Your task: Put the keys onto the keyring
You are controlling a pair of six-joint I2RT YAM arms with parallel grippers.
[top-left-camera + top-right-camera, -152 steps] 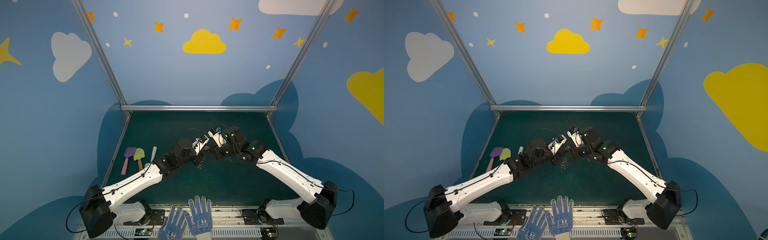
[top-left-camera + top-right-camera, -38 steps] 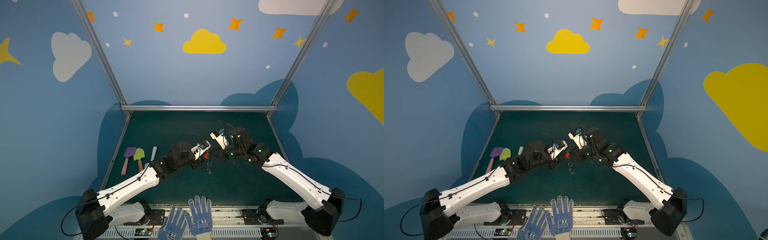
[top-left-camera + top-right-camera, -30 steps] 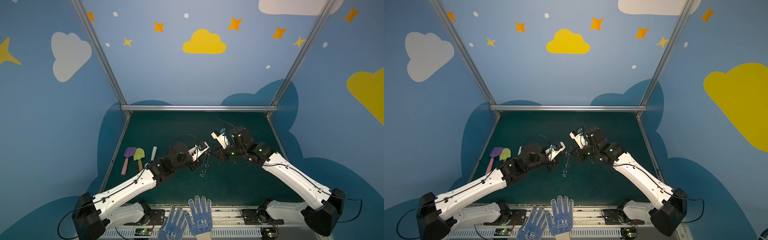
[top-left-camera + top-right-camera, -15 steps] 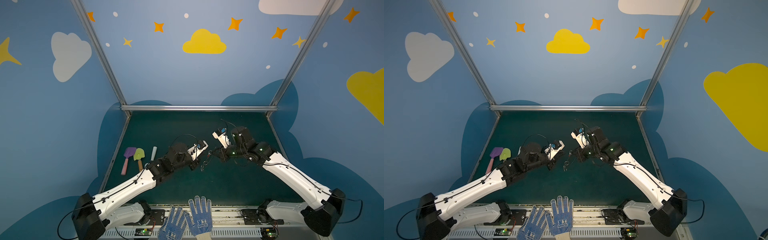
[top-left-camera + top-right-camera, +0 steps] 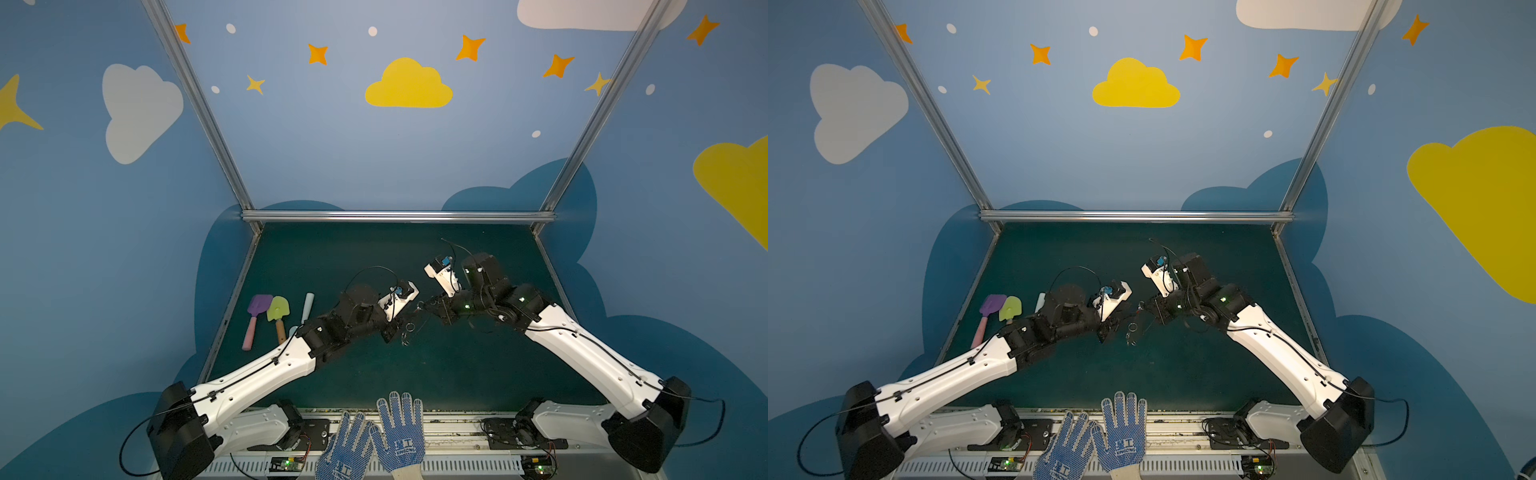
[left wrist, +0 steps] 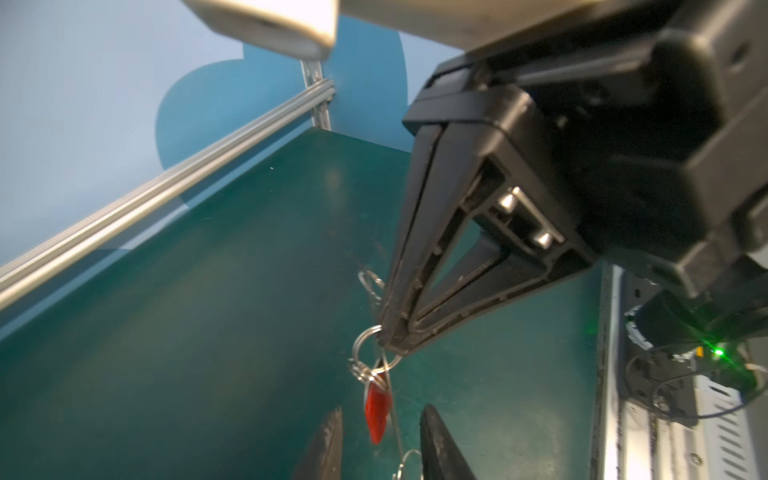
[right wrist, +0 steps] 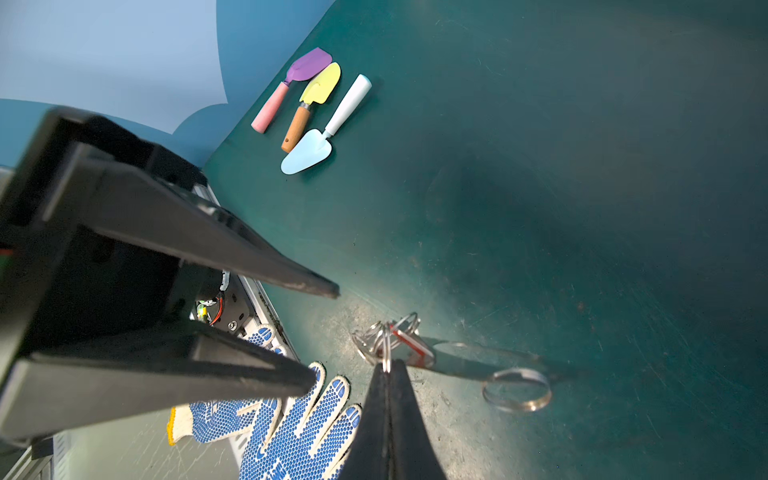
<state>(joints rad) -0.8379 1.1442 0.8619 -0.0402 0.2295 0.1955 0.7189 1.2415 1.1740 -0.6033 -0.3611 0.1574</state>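
The keyring hangs above the green mat from one of its wire split rings (image 7: 386, 351), and my right gripper (image 7: 388, 365) is shut on that ring. Its grey plate (image 7: 473, 361) shows edge-on, with another split ring (image 7: 517, 388) at the far end. The keys' red tag (image 6: 376, 415) hangs in the ring cluster (image 6: 365, 361); I cannot make out the silver key itself. My left gripper (image 6: 382, 409) is open, with one finger on each side of the red tag and touching nothing. In both top views the two grippers meet at mid-table around the small rings (image 5: 409, 328) (image 5: 1133, 327).
Three pastel toy shovels (image 5: 266, 311) (image 7: 316, 95) lie by the left edge of the mat. A pair of blue dotted gloves (image 5: 374, 440) sits on the front rail between the arm bases. A metal rail (image 5: 395, 216) bounds the back.
My left gripper has opened and let go of the red-tagged keys, which now hang with the rings from the right gripper. The right gripper has stayed shut and barely moved.
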